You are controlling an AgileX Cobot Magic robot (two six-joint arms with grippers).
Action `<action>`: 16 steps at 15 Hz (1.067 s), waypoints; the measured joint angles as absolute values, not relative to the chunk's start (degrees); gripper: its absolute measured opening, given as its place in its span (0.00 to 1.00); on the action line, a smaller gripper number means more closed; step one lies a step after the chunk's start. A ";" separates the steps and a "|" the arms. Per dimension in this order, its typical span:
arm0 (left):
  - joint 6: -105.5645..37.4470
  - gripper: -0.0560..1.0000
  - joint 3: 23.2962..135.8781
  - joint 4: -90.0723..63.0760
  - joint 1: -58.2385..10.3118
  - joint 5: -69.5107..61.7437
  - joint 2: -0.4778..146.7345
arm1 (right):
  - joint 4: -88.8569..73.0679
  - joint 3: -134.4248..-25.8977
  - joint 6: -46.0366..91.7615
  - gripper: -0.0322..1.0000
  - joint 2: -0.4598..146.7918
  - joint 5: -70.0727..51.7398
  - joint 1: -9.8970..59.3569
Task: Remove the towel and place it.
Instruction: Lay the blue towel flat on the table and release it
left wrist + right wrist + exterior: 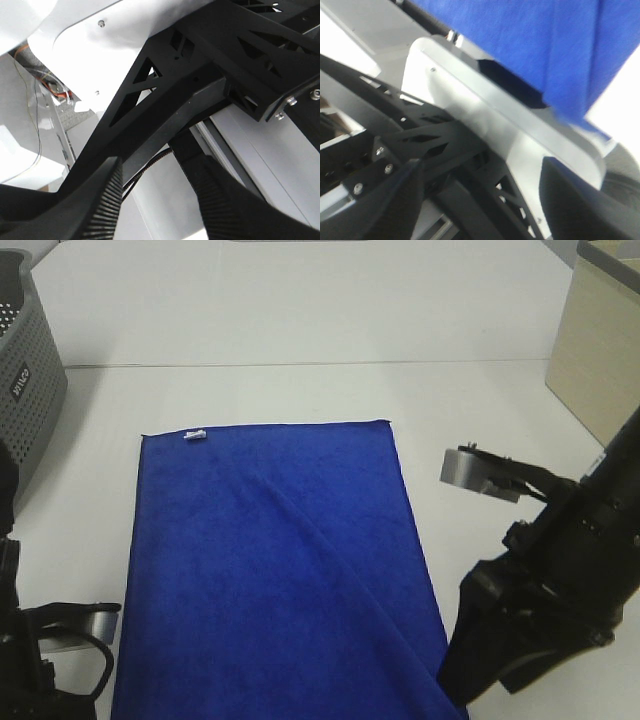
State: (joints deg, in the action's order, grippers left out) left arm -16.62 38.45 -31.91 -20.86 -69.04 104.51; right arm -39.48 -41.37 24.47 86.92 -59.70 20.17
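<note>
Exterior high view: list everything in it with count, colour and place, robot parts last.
royal-blue rectangular microfibre towel: one, blue, spread flat mid-table
small white tag: one, white, towel's far left corner
grey perforated plastic basket: one, grey, left edge
pale beige box: one, beige, far right
white table: one, white, under the towel
left gripper: one, black, open, near left of towel
right gripper: one, black, open, right of towel
</note>
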 joint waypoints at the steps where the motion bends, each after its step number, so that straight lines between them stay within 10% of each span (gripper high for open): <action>1: -16.62 0.48 38.56 -31.91 -20.86 -69.04 102.79 | -36.84 -43.77 22.06 0.67 86.92 -59.76 20.17; 16: -1.32 0.58 77.92 -8.82 -16.84 -62.11 100.55 | -34.15 -69.84 18.74 0.67 91.56 -59.59 0.74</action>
State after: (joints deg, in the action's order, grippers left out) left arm -1.32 77.92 -8.82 -16.84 -62.11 100.55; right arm -34.15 -69.84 18.74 91.56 -59.59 0.74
